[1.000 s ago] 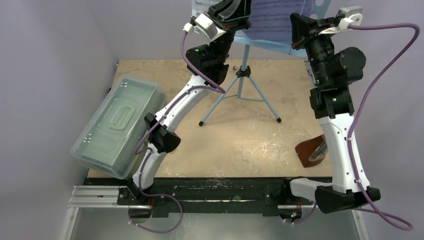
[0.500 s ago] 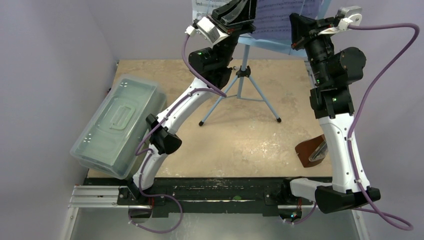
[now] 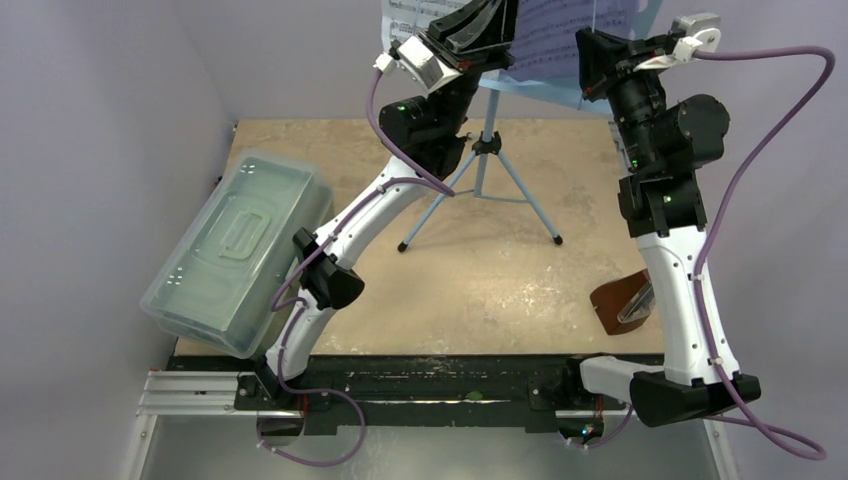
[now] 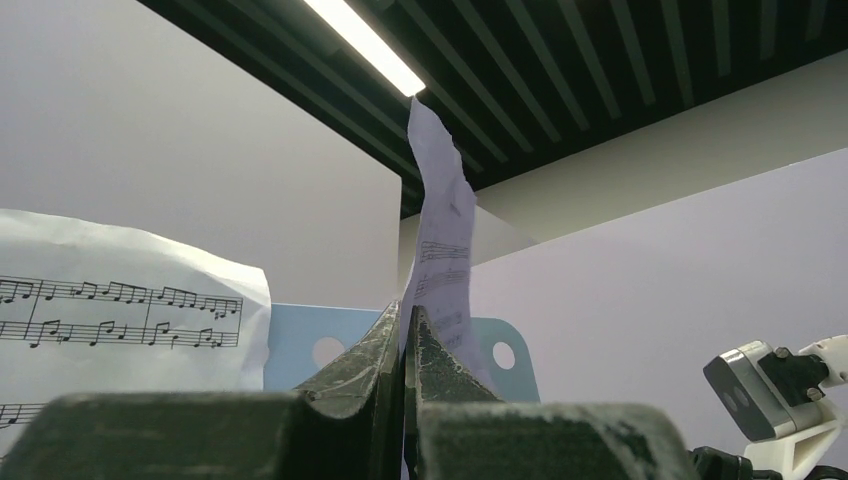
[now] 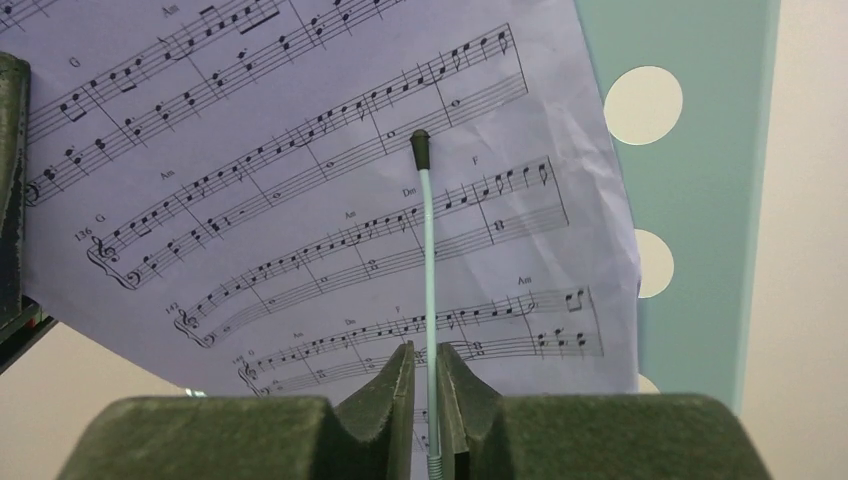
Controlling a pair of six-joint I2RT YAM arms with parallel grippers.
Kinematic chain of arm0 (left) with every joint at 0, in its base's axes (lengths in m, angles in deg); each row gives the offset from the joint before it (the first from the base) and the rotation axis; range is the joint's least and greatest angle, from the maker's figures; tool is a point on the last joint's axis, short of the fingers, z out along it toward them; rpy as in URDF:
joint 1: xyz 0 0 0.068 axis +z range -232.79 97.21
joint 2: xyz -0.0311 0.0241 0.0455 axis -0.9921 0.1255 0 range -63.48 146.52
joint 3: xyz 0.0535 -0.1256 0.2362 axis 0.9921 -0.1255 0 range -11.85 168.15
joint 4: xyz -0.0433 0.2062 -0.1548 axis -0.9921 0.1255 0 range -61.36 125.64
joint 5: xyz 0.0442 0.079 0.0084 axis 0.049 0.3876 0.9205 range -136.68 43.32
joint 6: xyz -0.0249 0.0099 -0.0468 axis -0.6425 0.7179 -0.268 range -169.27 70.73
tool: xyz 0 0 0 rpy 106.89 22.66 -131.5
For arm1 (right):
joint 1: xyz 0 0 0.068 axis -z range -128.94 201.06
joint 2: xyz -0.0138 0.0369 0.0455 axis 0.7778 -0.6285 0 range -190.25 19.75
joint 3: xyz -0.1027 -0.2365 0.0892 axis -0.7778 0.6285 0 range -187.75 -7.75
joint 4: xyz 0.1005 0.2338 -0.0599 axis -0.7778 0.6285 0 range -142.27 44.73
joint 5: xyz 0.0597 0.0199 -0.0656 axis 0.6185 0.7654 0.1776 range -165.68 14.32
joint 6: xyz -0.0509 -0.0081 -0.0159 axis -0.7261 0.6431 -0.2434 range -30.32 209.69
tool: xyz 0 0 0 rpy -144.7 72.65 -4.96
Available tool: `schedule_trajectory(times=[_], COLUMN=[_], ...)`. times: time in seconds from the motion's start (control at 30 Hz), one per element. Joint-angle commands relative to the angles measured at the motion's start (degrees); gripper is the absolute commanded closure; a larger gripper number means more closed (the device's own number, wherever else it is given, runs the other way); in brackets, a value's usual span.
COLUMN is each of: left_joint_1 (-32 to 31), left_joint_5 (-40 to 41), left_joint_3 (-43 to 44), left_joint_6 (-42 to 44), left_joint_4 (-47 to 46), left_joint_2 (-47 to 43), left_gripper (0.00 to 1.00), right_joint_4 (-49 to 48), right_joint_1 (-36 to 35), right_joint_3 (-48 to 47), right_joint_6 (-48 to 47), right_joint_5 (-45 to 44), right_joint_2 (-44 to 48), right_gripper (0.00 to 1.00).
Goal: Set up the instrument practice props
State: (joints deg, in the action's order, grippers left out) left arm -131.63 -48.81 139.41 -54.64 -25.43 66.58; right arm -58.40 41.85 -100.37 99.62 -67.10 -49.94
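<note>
A beige, stone-patterned table (image 3: 480, 290) carries three things. A clear lidded plastic box (image 3: 235, 250) sits at its near-left corner, seemingly overhanging the left edge. The light-blue music stand (image 3: 487, 170) plants its tripod feet far of centre. A brown metronome (image 3: 615, 303) rests at the near right, partly hidden behind an arm.

A long ceiling light (image 4: 365, 45) shines bright above me, my table (image 3: 500, 280) is evenly lit, and my close fingers (image 5: 385, 385) look blurry.

arms (image 3: 365, 205): white links, black joints | cables (image 3: 770, 50): purple | fingers (image 4: 350, 362): dark green, textured
</note>
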Motion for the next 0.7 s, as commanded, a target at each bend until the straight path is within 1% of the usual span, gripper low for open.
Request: schedule_trajectory(times=[0.0,0.1,0.17,0.2,0.27,0.37,0.43,0.5,0.53,0.6,0.67], left_joint_1=[-0.23,-0.20,-0.21,-0.20,-0.29,-0.17,-0.16,-0.13,-0.12,-0.14,-0.12], left_joint_5=[-0.01,0.61,0.83,1.07,1.72,1.95,3.94,5.15,6.02,7.73,8.84], left_joint_3=[0.09,-0.32,-0.63,-0.87,-1.40,-2.72,-4.05,-7.73,-10.63,-15.99,-20.83], left_joint_6=[-0.27,-0.33,-0.23,-0.18,0.06,-0.54,-0.93,-0.74,-0.51,-0.24,0.16], left_joint_4=[-0.87,-0.97,-0.73,-0.65,-0.30,0.03,0.52,-0.24,-0.90,-2.17,-3.66], left_joint_2=[0.46,0.50,0.41,0.23,-0.08,-1.06,-2.28,-4.61,-6.29,-9.59,-12.50], left_gripper=[1.00,0.99,0.91,0.86,0.76,0.54,0.41,0.22,0.18,0.17,0.17], right_joint_4=[-1.87,-1.81,-1.85,-1.86,-1.95,-1.84,-1.99,-2.10,-2.25,-2.60,-2.86], right_joint_1=[-0.43,-0.40,-0.42,-0.39,-0.43,-0.45,-0.39,-0.45,-0.44,-0.41,-0.43], right_joint_3=[0.49,0.60,0.80,0.96,1.32,1.55,1.94,2.40,2.68,3.16,3.46], right_joint_6=[-0.18,-0.01,0.21,0.30,0.58,1.04,1.42,1.70,1.86,2.09,2.47], right_joint_5=[1.51,0.44,0.08,-0.15,-0.51,-0.92,-1.20,-1.87,-2.16,-2.34,-2.34], right_joint_2=[0.78,0.86,1.02,1.17,1.31,1.53,1.81,2.24,2.49,2.86,3.06], right_gripper=[0.80,0.70,0.62,0.61,0.61,0.61,0.56,0.50,0.49,0.48,0.49])
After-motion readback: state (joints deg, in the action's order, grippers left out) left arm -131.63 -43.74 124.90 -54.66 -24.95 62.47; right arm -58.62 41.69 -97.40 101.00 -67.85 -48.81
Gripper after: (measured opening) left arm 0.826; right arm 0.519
